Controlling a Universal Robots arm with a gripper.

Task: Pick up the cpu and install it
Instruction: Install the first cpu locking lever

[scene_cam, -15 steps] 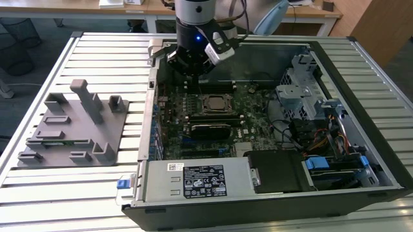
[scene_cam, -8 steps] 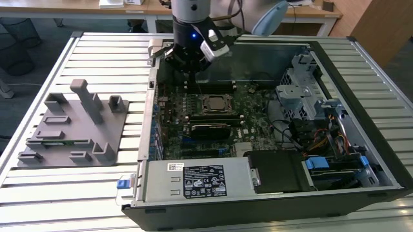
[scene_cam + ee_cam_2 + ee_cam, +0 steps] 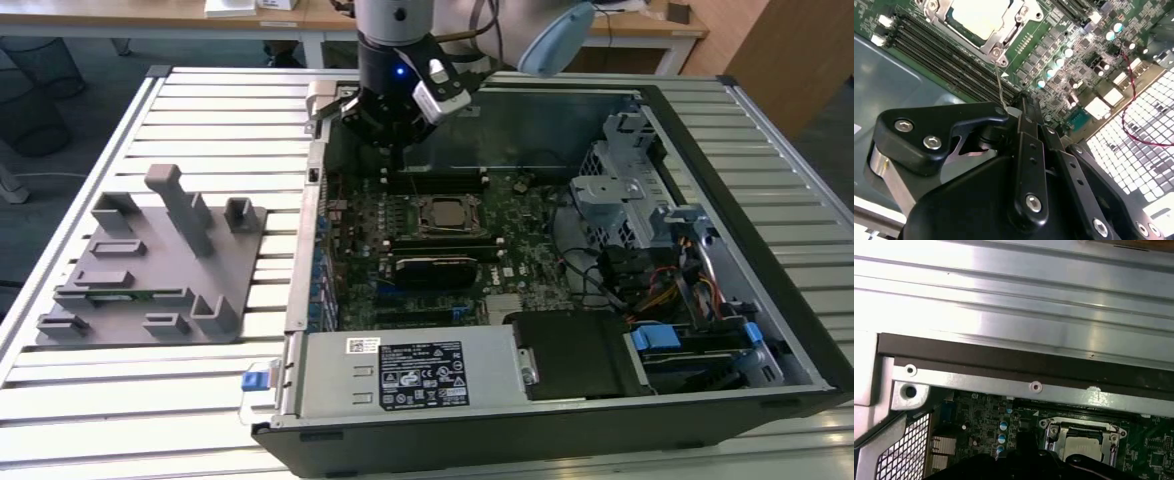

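Gripper (image 3: 390,135) hovers over the motherboard (image 3: 534,230); it is shut and holds nothing. We see cpu (image 3: 447,213) seated in the socket (image 3: 1009,37).

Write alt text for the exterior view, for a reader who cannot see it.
A robot arm's gripper hangs over the far edge of the motherboard inside an open computer case lying on a slatted metal table. The cpu sits in the socket at mid-board; a grey plastic fixture stands at the exterior view's left.
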